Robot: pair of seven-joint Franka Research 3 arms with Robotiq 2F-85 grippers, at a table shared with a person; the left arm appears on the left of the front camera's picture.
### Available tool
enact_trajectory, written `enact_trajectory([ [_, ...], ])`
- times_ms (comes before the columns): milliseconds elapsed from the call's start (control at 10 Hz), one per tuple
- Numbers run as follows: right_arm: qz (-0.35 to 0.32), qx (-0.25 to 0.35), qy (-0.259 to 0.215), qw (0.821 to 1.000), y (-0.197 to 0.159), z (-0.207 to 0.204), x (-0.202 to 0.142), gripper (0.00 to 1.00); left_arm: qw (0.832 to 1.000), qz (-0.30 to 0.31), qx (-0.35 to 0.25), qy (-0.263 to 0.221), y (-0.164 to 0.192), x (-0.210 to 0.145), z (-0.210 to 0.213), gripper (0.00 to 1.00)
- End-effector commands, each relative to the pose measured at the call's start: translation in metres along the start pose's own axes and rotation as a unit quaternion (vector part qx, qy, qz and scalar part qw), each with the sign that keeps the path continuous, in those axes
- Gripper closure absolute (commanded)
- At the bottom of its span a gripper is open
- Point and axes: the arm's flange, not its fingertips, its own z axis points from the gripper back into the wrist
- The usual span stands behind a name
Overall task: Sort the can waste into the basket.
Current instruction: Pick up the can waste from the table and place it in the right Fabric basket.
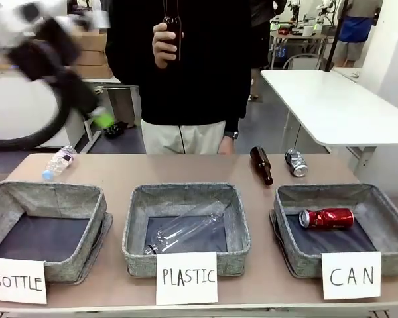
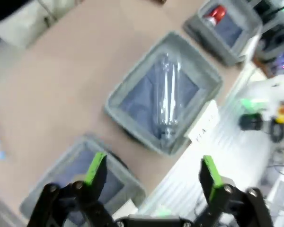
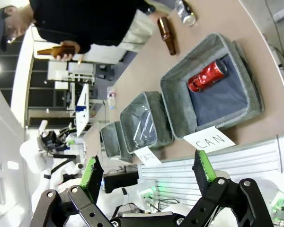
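Left gripper (image 2: 152,165): jaws spread wide, nothing between the pads. It hangs high over the left end of the table (image 1: 119,173) and is blurred in the front view.

Right gripper (image 3: 146,165): jaws wide apart and empty, held up on the robot's side, short of the CAN basket (image 1: 297,257).

Task state: red can (image 1: 326,218) lies on its side inside the CAN basket. Silver can (image 1: 296,162) lies on the table beyond the basket's far wall, not yet sorted.

Step in hand, by my reading: none yet toward the second can, with half the job done.

Next move: the right arm looks the nearer. It would have to pass over the basket, come down on the silver can and close across its body. The can is dented, so the pads may seat unevenly.

Edges and room:
- Brown bottle (image 1: 261,165) lies just beside the silver can on its left, close enough to get nudged.
- The table's far edge is near behind the can, and a person stands just past it, hand (image 1: 164,45) around another bottle.
- To the can's right the tabletop is open.
- The basket floor has free space beside the red can for the drop.
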Motion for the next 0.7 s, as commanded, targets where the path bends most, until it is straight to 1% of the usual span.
enact_trajectory([
  [0, 0.012, 0.009, -0.006, 1.000, 0.000, 0.009, -0.006, 0.00, 0.995, 0.069, -0.065, -0.041, 0.042, -0.053, 0.017, 0.00],
  [100, 0.012, 0.009, -0.006, 1.000, 0.000, 0.009, -0.006, 0.00, 0.987, 0.100, -0.097, -0.081, 0.063, -0.084, 0.028, 0.00],
  [200, 0.012, 0.009, -0.006, 1.000, 0.000, 0.009, -0.006, 0.00, 0.976, 0.146, -0.100, -0.127, 0.084, -0.114, 0.036, 0.00],
  [300, 0.012, 0.009, -0.006, 1.000, 0.000, 0.009, -0.006, 0.00, 0.956, 0.183, -0.132, -0.187, 0.108, -0.143, 0.038, 0.00],
  [400, 0.012, 0.009, -0.006, 1.000, 0.000, 0.009, -0.006, 0.00, 0.931, 0.237, -0.147, -0.236, 0.132, -0.166, 0.029, 0.00],
  [500, 0.012, 0.009, -0.006, 1.000, 0.000, 0.009, -0.006, 0.00, 0.920, 0.259, -0.158, -0.249, 0.145, -0.169, 0.012, 0.00],
  [600, 0.012, 0.009, -0.006, 1.000, 0.000, 0.009, -0.006, 0.00, 0.954, 0.209, -0.132, -0.170, 0.121, -0.158, 0.045, 0.00],
])
